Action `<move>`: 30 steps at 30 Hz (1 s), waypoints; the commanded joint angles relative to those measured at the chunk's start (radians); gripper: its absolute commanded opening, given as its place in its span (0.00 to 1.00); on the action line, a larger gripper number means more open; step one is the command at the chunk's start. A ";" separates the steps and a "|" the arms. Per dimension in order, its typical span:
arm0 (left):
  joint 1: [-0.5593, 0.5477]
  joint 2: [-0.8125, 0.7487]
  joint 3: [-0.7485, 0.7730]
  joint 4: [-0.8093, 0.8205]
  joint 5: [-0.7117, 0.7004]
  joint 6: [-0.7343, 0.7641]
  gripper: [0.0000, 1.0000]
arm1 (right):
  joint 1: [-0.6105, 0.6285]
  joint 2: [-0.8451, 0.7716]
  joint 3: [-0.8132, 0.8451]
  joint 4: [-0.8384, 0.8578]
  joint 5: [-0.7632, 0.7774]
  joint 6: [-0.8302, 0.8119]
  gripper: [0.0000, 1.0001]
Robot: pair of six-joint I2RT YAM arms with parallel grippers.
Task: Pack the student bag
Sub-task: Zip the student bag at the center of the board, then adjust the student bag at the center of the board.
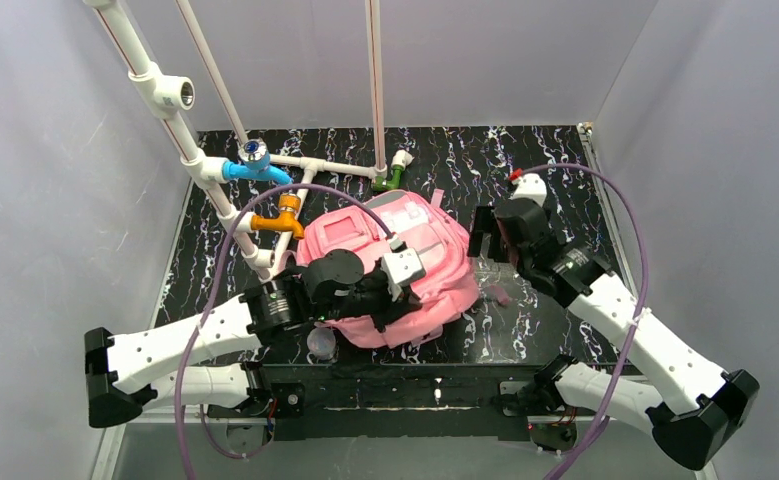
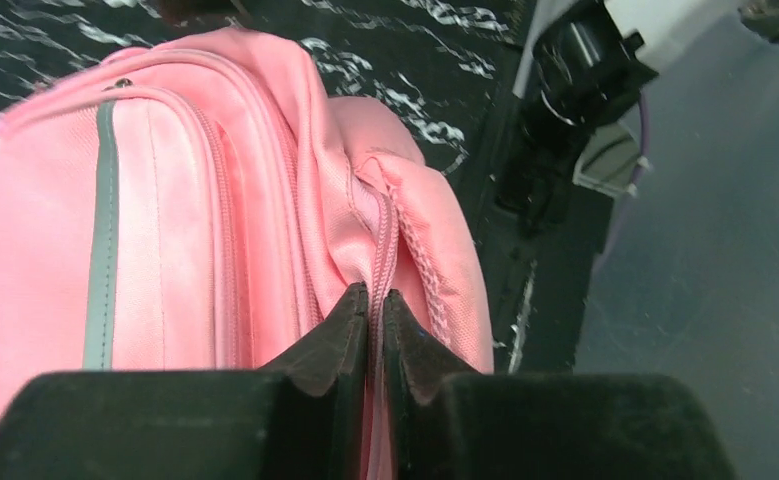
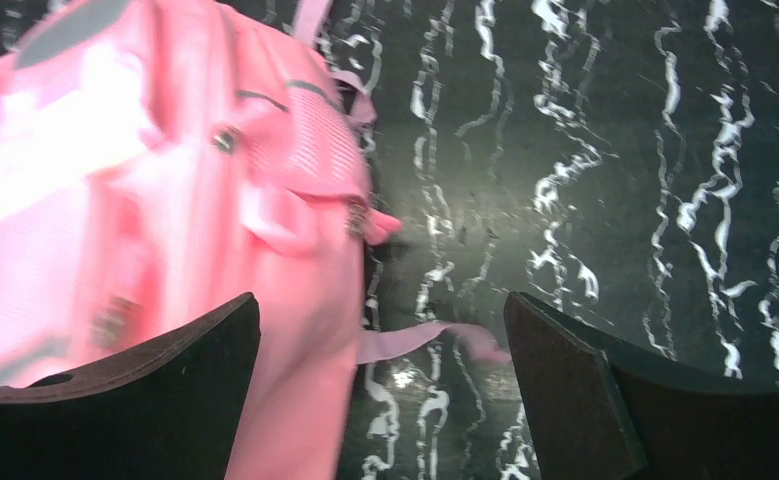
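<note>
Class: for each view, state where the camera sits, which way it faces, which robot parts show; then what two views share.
Top external: high behind both arms, looking down on them and the black marbled table.
Left wrist: on that arm, looking along the left gripper, shut on the pink fabric backpack.
Right wrist: on that arm, looking down past the open right gripper.
Shared: all show the backpack.

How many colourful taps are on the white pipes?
3: blue tap back left, orange tap just nearer, beside the pink backpack, green tap to their right. Others may be hidden.
</note>
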 commanded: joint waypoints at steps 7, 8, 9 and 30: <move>0.007 -0.036 -0.029 -0.033 0.179 -0.067 0.92 | -0.155 0.286 0.290 -0.110 -0.336 -0.213 0.98; 0.007 -0.046 -0.017 -0.052 0.169 -0.065 0.92 | -0.154 0.312 0.314 -0.094 -0.376 -0.234 0.98; 0.007 -0.056 -0.003 -0.070 0.143 -0.065 0.93 | -0.153 0.335 0.316 -0.057 -0.456 -0.262 0.98; -0.018 0.257 -0.071 -0.043 -0.252 -0.444 0.69 | -0.445 0.338 -0.280 0.471 -0.353 0.194 0.01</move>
